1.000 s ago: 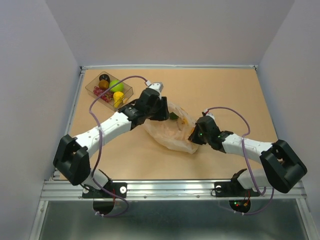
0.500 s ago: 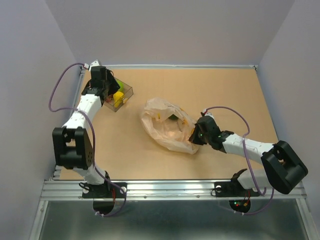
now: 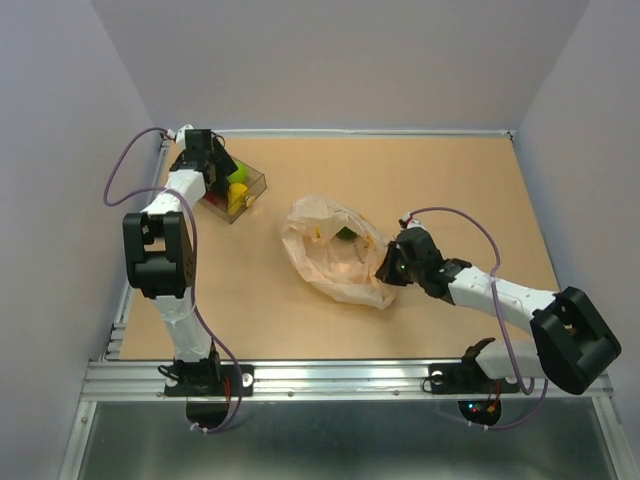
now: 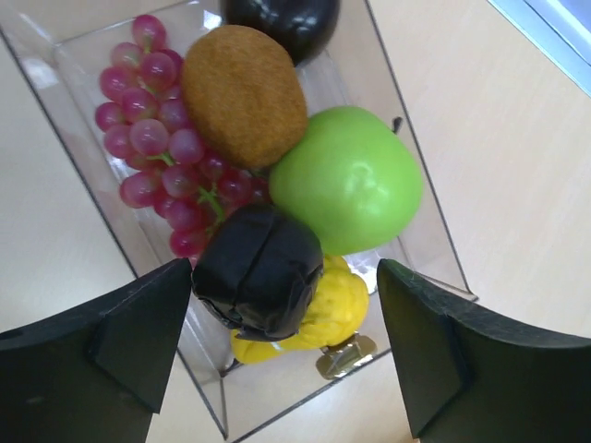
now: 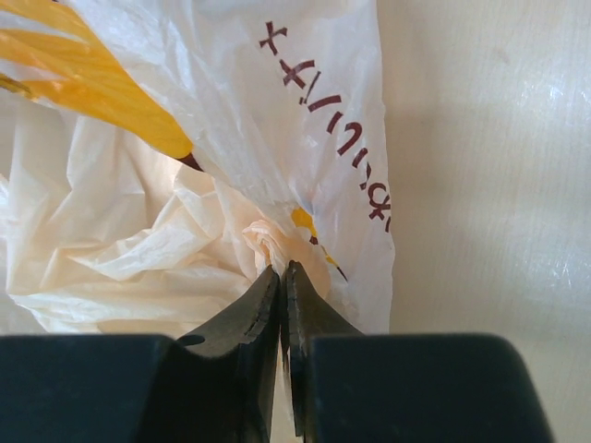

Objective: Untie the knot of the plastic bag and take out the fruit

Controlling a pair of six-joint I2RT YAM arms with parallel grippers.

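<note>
The plastic bag (image 3: 335, 262) lies crumpled mid-table with its mouth slack; I make out no tied knot. A green fruit (image 3: 345, 234) shows inside it. My right gripper (image 3: 385, 270) is shut on a bunched fold of the bag (image 5: 268, 242) at its right edge, jaws pressed together (image 5: 282, 269). My left gripper (image 3: 213, 178) hangs open over the clear tray (image 3: 256, 183) at the far left. Below its spread fingers (image 4: 284, 277), a dark oval fruit (image 4: 259, 272) rests on a yellow fruit (image 4: 342, 300), beside a green apple (image 4: 346, 180).
The tray wall (image 4: 420, 221) also encloses a brown kiwi (image 4: 243, 92), red grapes (image 4: 152, 120) and a black round piece (image 4: 282, 18). The tray sits close to the table's left rail (image 3: 150, 190). Grey walls enclose the table.
My left arm has swung from the bag's mouth over to the tray and now hovers there with the gripper open. My right gripper has kept its pinch on the bag.
</note>
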